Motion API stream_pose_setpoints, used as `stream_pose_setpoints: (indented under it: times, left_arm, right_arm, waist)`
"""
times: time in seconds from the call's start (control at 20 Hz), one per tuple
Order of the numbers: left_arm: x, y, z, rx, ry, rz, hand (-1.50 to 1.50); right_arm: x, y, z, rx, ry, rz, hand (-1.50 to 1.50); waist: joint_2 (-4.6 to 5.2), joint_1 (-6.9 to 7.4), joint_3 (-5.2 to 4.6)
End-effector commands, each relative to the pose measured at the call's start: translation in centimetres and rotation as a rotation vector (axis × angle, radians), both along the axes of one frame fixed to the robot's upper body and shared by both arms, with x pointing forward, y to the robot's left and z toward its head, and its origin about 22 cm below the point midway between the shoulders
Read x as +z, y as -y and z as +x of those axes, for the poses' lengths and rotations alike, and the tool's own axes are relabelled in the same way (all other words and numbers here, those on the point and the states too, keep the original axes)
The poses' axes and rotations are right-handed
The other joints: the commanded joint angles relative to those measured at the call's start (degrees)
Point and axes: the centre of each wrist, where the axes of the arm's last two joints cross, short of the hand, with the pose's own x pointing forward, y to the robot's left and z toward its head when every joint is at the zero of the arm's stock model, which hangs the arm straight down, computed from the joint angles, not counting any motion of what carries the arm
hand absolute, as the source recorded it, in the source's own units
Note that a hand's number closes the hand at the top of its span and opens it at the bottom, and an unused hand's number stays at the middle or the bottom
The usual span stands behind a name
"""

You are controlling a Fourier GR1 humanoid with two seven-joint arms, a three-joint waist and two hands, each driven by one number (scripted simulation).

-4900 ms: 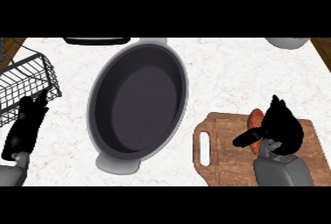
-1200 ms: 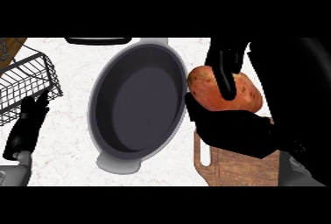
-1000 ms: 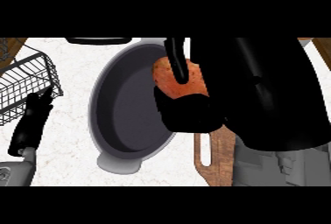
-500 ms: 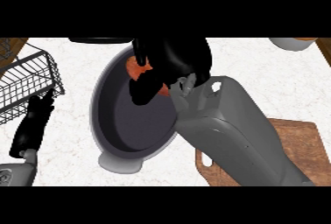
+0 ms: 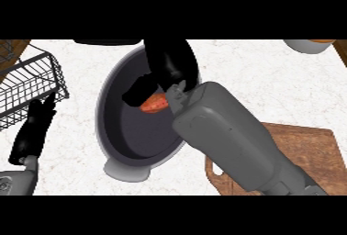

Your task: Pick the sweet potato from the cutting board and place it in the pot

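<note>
The right forearm [image 5: 237, 142] stretched diagonally from the lower right across the wooden cutting board [image 5: 305, 151] and over the dark oval pot [image 5: 129, 133]. Its robot hand [image 5: 166, 69] hung above the pot's interior, fingers having let go of the sweet potato [image 5: 154, 104], whose orange end showed beneath them, inside the pot's rim. The left robot hand [image 5: 37, 124] rested on the white table [image 5: 271, 87] beside the wire rack [image 5: 27, 87], fingers straight and pointing up, holding nothing.
</note>
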Motion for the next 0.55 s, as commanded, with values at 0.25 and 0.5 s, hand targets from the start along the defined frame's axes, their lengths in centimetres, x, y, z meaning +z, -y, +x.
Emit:
stream_pose_setpoints:
  times: [0.25,0.5]
  left_arm:
    - [-1.2,0.3,-0.8,0.015,-0.004,-0.007,0.00]
    - [0.2,-0.7,-0.9,0.009,0.001,-0.007,0.00]
  right_arm:
    - [-0.9,2.4,0.6,-0.165,0.140,0.424,-1.50]
    - [-1.2,8.3,2.8,-0.260,0.169,0.501,-1.50]
  waist:
    - [-0.25,-1.00,0.05]
    - [-0.32,-1.59,0.07]
